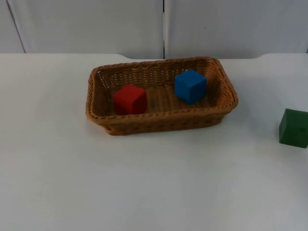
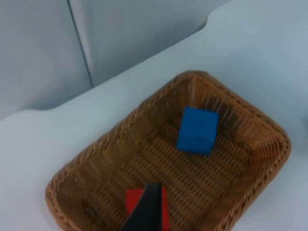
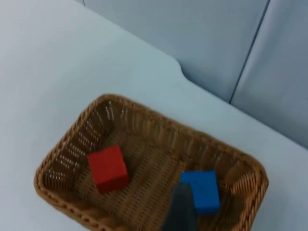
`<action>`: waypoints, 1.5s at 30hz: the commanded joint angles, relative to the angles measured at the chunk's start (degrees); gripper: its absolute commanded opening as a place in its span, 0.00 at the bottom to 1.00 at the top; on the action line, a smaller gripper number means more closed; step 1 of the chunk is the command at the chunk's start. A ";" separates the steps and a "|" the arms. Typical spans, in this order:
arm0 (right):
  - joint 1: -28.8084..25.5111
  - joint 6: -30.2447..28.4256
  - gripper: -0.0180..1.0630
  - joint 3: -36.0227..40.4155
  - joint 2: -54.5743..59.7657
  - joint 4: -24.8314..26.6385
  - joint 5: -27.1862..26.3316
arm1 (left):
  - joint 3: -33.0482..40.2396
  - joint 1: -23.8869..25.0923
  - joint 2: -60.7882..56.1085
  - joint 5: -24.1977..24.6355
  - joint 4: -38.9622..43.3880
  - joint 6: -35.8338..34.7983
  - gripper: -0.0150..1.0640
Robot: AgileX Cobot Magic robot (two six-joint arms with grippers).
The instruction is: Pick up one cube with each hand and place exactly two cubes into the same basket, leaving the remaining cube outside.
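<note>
The left gripper [image 2: 144, 211] is hanging high up, well away from the red cube [image 1: 129, 99]; the right gripper [image 3: 180, 211] is hovering well away from the blue cube [image 1: 190, 86]. Both cubes are sitting inside the basket [image 1: 161, 121], apart. The green cube [image 1: 294, 127] is resting on the counter [image 1: 144, 183], right of the basket.

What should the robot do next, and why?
Probably just keep both arms away and stop. The red cube and blue cube already sit inside the basket, apart from each other, and the green cube rests outside on the table, as wanted.
</note>
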 commanded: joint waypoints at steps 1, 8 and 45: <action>-0.05 0.00 0.60 6.95 -4.15 0.23 -5.26 | 3.43 0.01 -3.05 -1.89 -0.29 -0.30 0.82; -0.05 0.00 0.60 17.28 -9.95 0.10 -9.22 | 7.76 0.01 -6.85 -1.91 -0.29 -0.30 0.82; -0.05 0.00 0.60 45.00 -43.29 0.10 -9.72 | 14.50 0.01 -28.49 10.43 -1.71 -0.98 0.82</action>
